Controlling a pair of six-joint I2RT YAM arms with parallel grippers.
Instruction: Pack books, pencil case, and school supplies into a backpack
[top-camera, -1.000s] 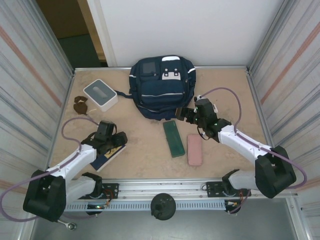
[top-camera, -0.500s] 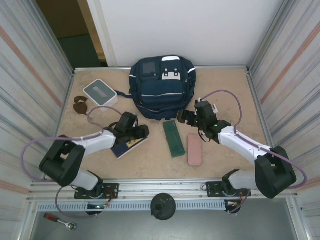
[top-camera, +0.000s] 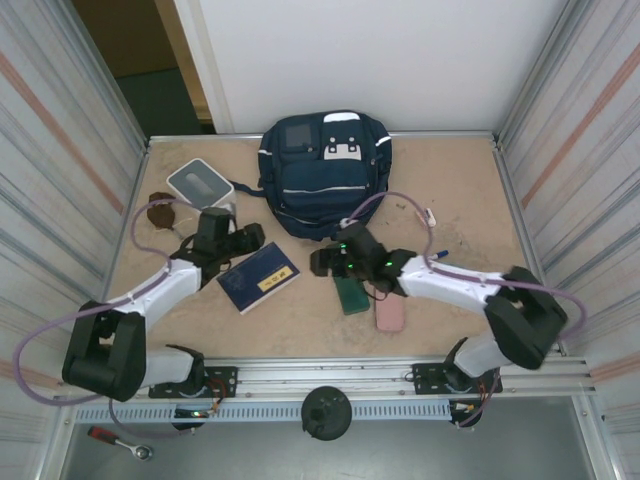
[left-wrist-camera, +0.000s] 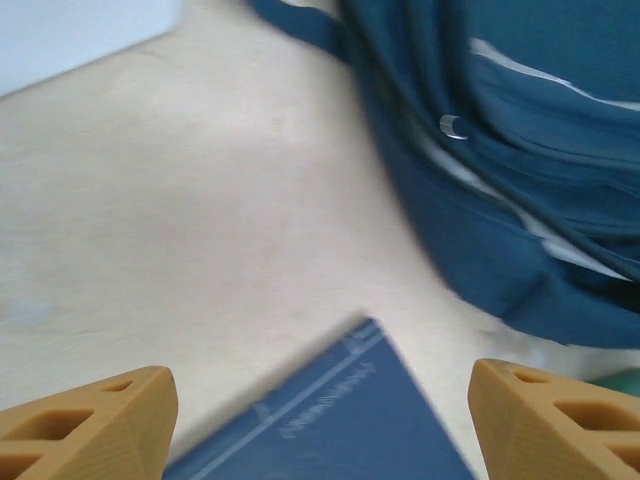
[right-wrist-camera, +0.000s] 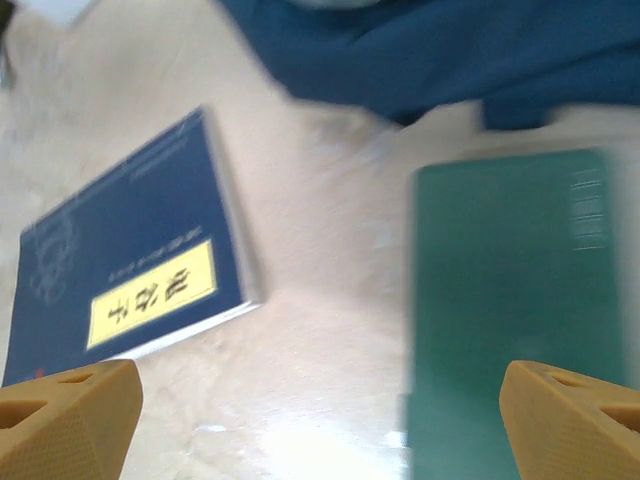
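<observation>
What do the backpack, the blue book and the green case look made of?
Backpack: matte navy fabric, judging by its soft folds and white trim. Blue book: paper with a thin, smooth card cover; pale page edges show. Green case: likely hard plastic or metal, flat and smooth; too blurred to be sure.

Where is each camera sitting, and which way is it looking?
Top external: high behind the arms, looking down on the table, the backpack, both arms, the left gripper and the right gripper.
Left wrist: on the left arm, facing low across the blue book toward the backpack; its orange fingertips show, spread apart.
Right wrist: on the right arm, looking down at the blue book and the green case; its fingertips show too.
Shared: both wrist views see the blue book and the backpack.
</observation>
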